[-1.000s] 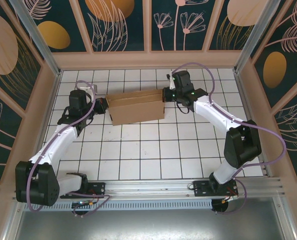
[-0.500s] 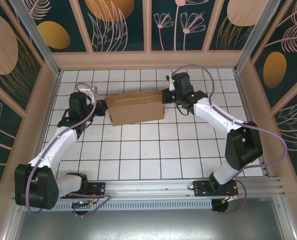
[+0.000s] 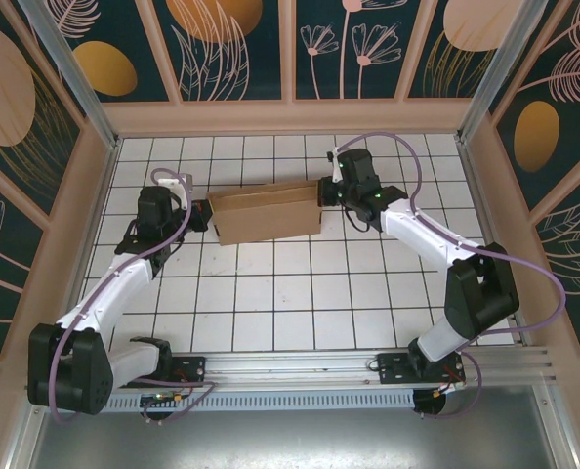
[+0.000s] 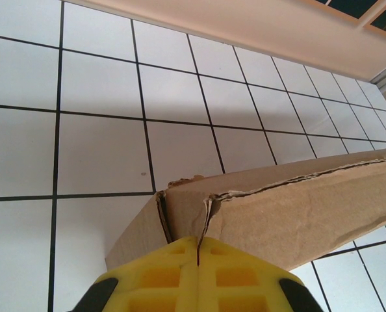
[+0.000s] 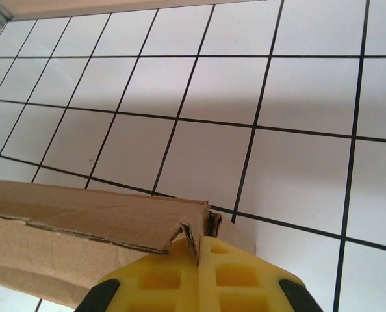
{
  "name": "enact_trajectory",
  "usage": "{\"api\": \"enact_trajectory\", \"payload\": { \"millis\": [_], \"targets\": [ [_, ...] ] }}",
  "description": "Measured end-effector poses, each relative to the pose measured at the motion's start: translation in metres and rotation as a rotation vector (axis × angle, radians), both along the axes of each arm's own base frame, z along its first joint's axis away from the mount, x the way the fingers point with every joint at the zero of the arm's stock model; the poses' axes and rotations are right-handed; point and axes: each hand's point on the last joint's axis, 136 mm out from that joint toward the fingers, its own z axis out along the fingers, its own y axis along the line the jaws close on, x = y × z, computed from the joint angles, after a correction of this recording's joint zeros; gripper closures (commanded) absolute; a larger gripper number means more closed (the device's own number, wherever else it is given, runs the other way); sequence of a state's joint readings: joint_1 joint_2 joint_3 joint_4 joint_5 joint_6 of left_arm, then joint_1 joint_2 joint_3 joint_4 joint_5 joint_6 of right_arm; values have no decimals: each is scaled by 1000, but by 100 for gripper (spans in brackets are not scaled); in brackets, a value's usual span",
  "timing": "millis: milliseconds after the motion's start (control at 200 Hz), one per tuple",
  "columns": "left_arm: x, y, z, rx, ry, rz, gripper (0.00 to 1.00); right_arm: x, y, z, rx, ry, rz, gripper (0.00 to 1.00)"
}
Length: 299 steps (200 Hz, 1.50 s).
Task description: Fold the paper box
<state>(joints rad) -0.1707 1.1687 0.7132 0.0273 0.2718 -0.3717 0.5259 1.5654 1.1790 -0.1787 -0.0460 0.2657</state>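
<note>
Box (image 3: 267,212) clamped at both ends: left gripper (image 3: 203,213) on 9 o'clock edge, right gripper (image 3: 321,191) on 3 o'clock; bare tiles (image 3: 300,293) toward 6.

Between left claw (image 3: 204,215) and right claw (image 3: 321,191), paper box (image 3: 266,213)

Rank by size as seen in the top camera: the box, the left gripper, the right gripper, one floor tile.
1. box
2. left gripper and right gripper: they look alike, so unranked
3. floor tile
</note>
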Motion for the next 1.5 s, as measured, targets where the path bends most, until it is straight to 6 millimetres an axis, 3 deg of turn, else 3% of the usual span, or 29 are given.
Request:
{"api": "enact_trajectory", "payload": {
  "millis": [325, 570, 971, 1401, 1496],
  "targets": [
    [0, 0, 1, -5, 1, 3, 100, -3, 5, 1, 36, 24, -98, 100],
    [-2, 2, -3, 0, -8, 16, 100, -10, 6, -6, -25, -50, -135, 100],
    [-18, -1, -11, -4, -54, 31, 100, -19, 1, -11, 43, -169, -152, 100],
    [-15, 1, -11, 36, -79, 37, 100, -20, 0, -15, 40, -158, -150, 74],
    [-14, 2, -12, 56, -85, 33, 100, -20, -3, -15, 38, -152, -154, 64]
  ]
}}
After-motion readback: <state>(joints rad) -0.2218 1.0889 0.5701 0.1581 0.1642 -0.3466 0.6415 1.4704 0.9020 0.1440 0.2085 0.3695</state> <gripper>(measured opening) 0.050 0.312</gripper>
